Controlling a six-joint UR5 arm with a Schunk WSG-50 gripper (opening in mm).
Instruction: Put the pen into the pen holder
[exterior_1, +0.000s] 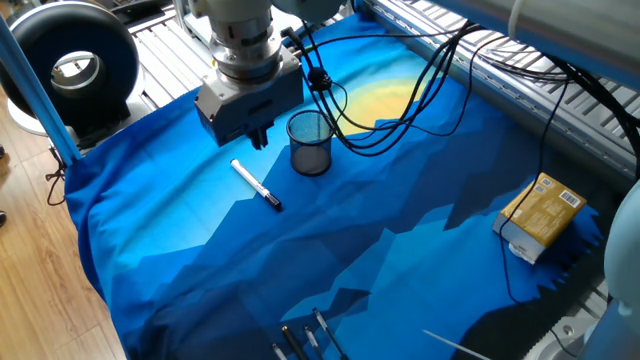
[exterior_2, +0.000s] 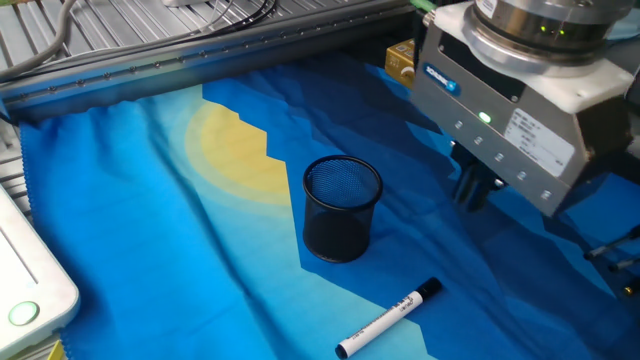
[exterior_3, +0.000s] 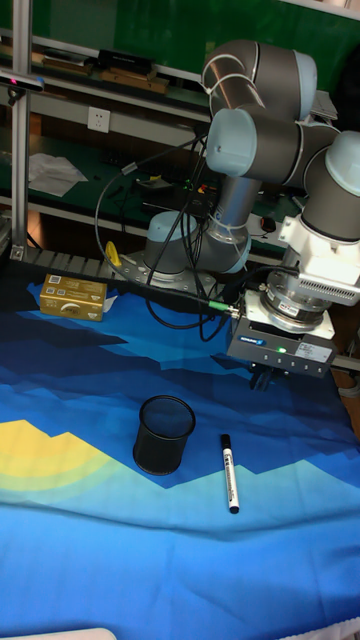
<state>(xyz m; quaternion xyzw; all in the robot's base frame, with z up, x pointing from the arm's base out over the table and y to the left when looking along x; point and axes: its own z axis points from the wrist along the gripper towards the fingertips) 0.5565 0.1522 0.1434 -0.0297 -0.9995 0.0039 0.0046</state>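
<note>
Pen lies beside pen holder.

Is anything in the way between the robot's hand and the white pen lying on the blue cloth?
No, nothing visible is. The hand hangs above the cloth, and the slim white marker pen with the black cap lies in the open just below it. The round black wire-mesh cup stands off to one side.

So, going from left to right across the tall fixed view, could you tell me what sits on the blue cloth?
yellow box → pen holder → pen, with the gripper hanging just right of the pen.
</note>
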